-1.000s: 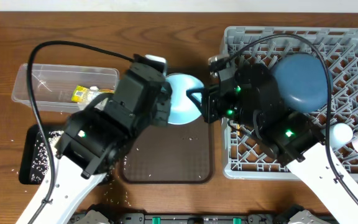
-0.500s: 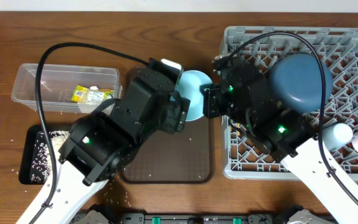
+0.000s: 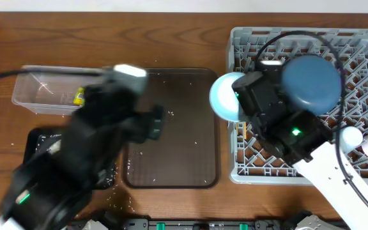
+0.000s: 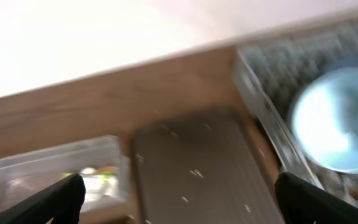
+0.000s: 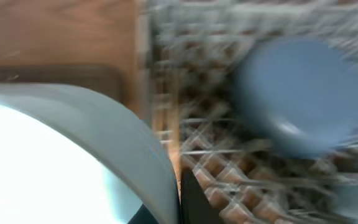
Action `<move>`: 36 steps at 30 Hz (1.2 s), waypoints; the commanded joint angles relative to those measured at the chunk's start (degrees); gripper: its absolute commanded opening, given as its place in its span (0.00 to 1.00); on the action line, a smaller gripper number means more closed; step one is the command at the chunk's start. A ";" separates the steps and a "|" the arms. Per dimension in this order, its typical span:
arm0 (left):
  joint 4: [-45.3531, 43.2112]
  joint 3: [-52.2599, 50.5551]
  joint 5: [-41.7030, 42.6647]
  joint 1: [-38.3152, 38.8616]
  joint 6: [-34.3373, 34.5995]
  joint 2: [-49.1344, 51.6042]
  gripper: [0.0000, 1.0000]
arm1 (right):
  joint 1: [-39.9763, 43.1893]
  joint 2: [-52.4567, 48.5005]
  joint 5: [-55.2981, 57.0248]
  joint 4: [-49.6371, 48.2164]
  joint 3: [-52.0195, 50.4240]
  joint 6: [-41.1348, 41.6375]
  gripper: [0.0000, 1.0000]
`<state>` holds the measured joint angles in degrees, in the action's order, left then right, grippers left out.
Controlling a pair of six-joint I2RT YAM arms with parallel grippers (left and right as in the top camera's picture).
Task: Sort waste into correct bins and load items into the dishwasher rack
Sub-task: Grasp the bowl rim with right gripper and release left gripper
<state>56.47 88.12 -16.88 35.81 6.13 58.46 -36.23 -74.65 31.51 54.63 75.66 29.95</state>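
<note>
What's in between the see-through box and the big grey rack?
The dark-brown serving tray, with rice grains on it, lies between the clear box and the dishwasher rack. The overhead view shows this.

Overhead straight down on table (image 3: 171, 38), left wrist oblique, right wrist against bowl (image 5: 48, 162) — all share rack (image 3: 363, 70)

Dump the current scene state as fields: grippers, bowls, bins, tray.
left gripper: open, nothing between its fingers
right gripper: shut on the white bowl at its rim
white bowl: held at the left edge of the dishwasher rack
blue bowl: in the rack
clear box: holds the wrapper
brown tray: only scattered rice grains
</note>
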 commanded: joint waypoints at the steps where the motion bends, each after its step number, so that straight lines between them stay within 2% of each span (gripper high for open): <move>1: -0.02 1.81 -5.49 -5.18 1.90 -6.21 0.98 | -0.24 0.13 13.27 4.31 7.13 1.29 0.01; 7: 0.07 1.81 -5.81 -11.89 1.81 -14.64 0.98 | -0.31 0.11 15.26 15.28 14.82 1.09 0.01; 16: 3.87 1.79 -6.34 -12.55 1.84 -20.17 0.98 | -0.74 -2.12 18.64 21.75 15.10 -0.42 0.01; 28: 12.57 1.79 -6.34 -12.55 1.84 -20.17 0.98 | -0.96 -21.62 26.93 24.87 18.36 -1.62 0.01; 30: 14.25 1.79 -6.34 -12.55 1.84 -20.15 0.98 | -0.92 -24.48 26.95 25.44 20.22 -0.72 0.01; 32: 15.98 1.79 -6.34 -12.55 1.84 -20.15 0.98 | -0.92 -27.15 27.47 27.93 22.75 3.74 0.01; 36: 19.37 1.79 -6.34 -12.55 1.84 -20.15 0.98 | -0.81 -30.32 30.56 27.65 25.03 3.63 0.01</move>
<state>74.54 89.41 -22.68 23.66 7.49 38.20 -36.71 -103.46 56.25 82.41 97.91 31.05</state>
